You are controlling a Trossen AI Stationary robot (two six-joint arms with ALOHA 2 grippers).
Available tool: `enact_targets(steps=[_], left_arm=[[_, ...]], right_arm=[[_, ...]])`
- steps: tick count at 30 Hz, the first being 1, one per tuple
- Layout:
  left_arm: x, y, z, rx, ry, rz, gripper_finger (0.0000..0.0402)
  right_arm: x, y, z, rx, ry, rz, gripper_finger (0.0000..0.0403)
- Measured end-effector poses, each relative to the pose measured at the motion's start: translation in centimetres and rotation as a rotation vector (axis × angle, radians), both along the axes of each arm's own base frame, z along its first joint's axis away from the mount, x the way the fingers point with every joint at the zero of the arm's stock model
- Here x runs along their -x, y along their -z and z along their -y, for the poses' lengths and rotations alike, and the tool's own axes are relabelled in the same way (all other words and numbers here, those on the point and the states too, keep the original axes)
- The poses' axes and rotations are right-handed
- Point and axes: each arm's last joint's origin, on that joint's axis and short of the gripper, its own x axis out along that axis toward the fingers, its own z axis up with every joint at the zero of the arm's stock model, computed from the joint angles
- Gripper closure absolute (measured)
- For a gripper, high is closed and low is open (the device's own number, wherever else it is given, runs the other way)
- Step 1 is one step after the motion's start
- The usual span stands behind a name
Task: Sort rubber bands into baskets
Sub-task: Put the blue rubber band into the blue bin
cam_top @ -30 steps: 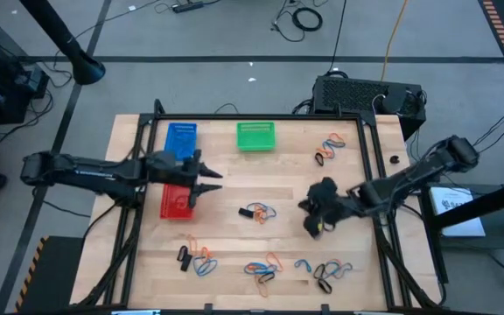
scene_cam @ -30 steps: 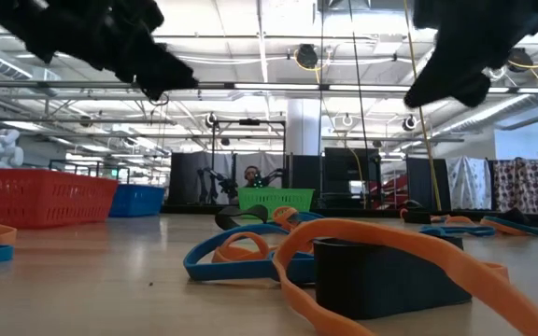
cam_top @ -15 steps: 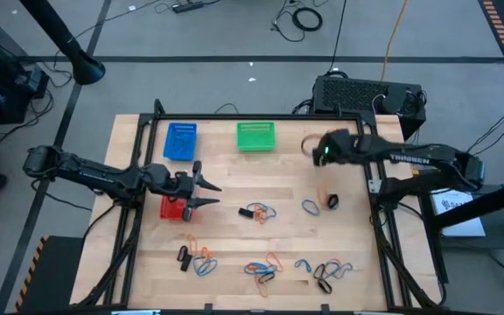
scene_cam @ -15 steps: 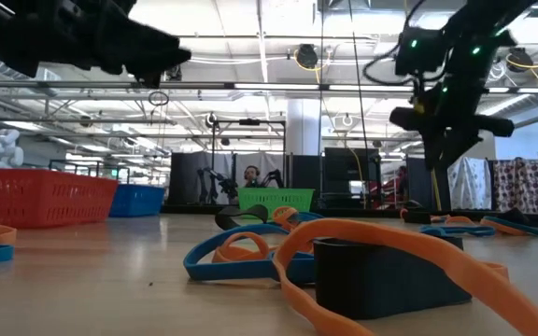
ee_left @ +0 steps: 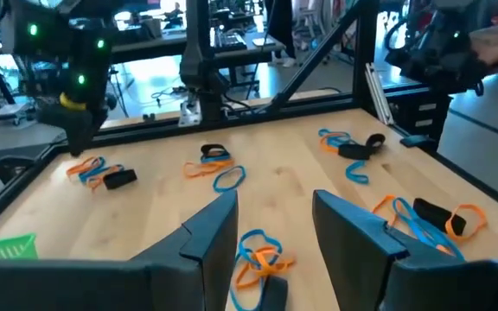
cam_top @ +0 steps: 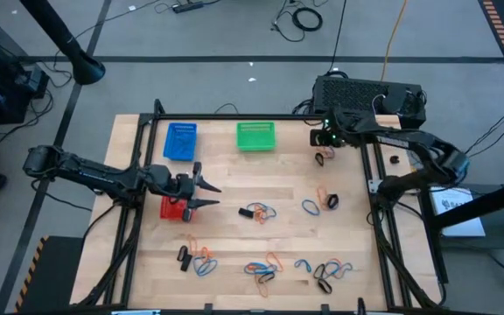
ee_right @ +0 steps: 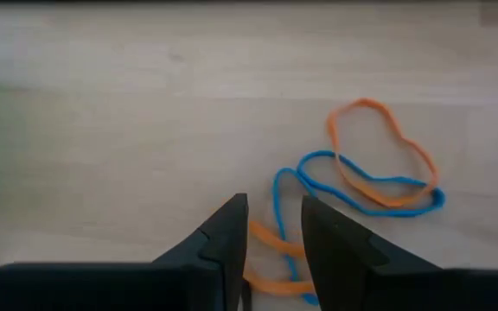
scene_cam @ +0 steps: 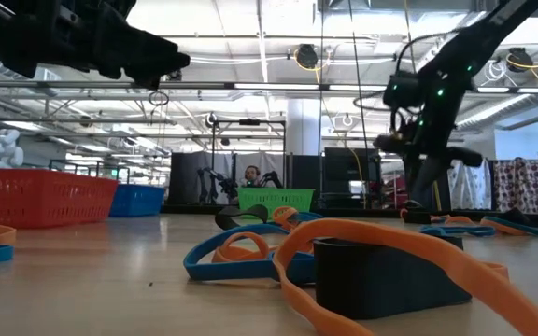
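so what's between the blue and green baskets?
Bare wood only, in the high view: blue basket, green basket, no bands between.

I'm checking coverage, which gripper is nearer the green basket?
Right. The right gripper hovers just beside the green basket, toward the table's right edge. The left gripper sits farther off, by the red basket.

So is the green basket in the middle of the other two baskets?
No, in the high view the green basket sits off to the right, with the blue basket beside it and the red basket nearer the front.
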Motion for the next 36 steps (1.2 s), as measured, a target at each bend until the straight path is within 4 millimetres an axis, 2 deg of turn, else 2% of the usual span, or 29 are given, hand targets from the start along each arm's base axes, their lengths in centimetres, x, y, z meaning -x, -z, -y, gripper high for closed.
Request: enact_targets(steps=[10, 14, 16, 19, 21, 29, 36], left_arm=[[0.0, 0.1, -0.1, -0.010, -0.021, -0.008, 0.0242], [0.0, 0.1, -0.1, -0.014, -0.021, -0.007, 0.0242], [0.0, 0.2, -0.1, -0.013, -0.022, -0.016, 0.0242], [0.0, 0.2, -0.1, -0.013, -0.023, -0.024, 0.0242], [0.0, 0.2, -0.1, -0.011, -0.025, -0.020, 0.0242], [0.1, 0.5, -0.1, 0.023, -0.031, -0.056, 0.0242], [0.1, 0.5, -0.1, 0.031, -0.032, -0.063, 0.0242]], right_arm=[[-1.1, 4.5, 1.6, -0.043, 0.053, -0.099, 0.0298], [-1.3, 5.3, 2.0, -0.053, 0.030, -0.116, 0.0302], [-1.3, 5.3, 2.2, -0.065, 0.020, -0.116, 0.0320], [-1.5, 4.6, 2.4, -0.065, -0.023, -0.129, 0.0372], [-1.6, 3.9, 2.4, -0.070, -0.048, -0.127, 0.0394], [-2.2, -1.3, 2.3, 0.084, -0.094, -0.018, 0.0402], [-0.9, -5.4, 0.9, 0.205, -0.108, 0.070, 0.0402]])
